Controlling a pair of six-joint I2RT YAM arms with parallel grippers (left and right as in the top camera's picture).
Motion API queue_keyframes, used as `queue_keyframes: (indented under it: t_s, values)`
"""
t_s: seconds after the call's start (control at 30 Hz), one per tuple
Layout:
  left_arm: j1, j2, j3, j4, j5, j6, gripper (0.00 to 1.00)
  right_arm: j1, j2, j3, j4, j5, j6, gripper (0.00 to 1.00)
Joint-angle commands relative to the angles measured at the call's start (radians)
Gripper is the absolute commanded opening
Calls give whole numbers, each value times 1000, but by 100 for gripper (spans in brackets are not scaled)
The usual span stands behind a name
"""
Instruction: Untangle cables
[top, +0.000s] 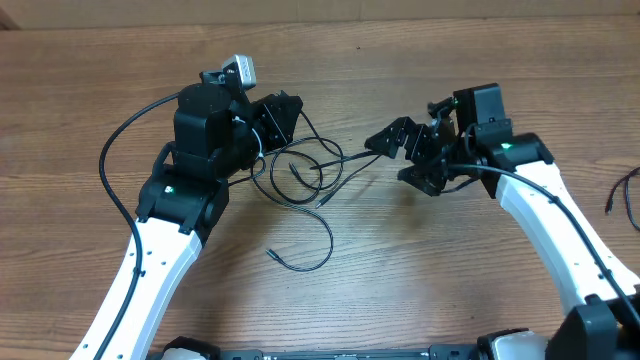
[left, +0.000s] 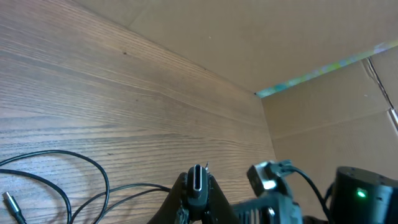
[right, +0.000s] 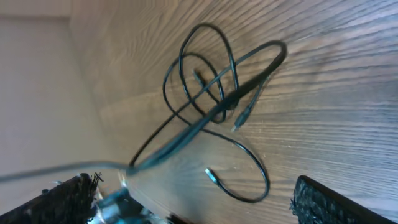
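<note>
On the wooden table (top: 400, 290), between the arms: tangled cables (top: 300, 172) lie just beside left gripper (top: 282, 112), which is clamped on a USB-C plug (left: 198, 179); one strand (top: 355, 155) runs lengthwise to right gripper (top: 405, 158), nearer it, jaws wide open, empty

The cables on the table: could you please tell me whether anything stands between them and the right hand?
Nothing visible does. Only bare table lies between the open right hand and the cables, and one strand runs toward it. The left hand, shut on a plug end, sits beyond them.
</note>
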Motion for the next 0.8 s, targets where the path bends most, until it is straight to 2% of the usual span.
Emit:
queue_keyframes:
  t_s: [0.0,0.17,0.4,0.57,0.63,0.73,0.77]
  values:
    - [0,-17,19,2,30,15,4,4,10,-6,35,12,153,96]
    - [0,-17,19,2,66,11,4,23,14,-7,85,29,280,77]
    - [-1,-17,19,6,97,-11,4,138,34,-7,174,139,343,66]
    - [-1,-17,19,6,93,-11,5,201,37,-7,175,263,505,55]
    - [-1,-17,19,6,94,-11,4,204,37,-7,175,267,533,46]
    - [-1,-17,19,2,93,-11,6,205,37,-7,178,278,516,9]
    - [-1,-17,19,-3,93,-11,8,205,37,-6,180,286,489,4]
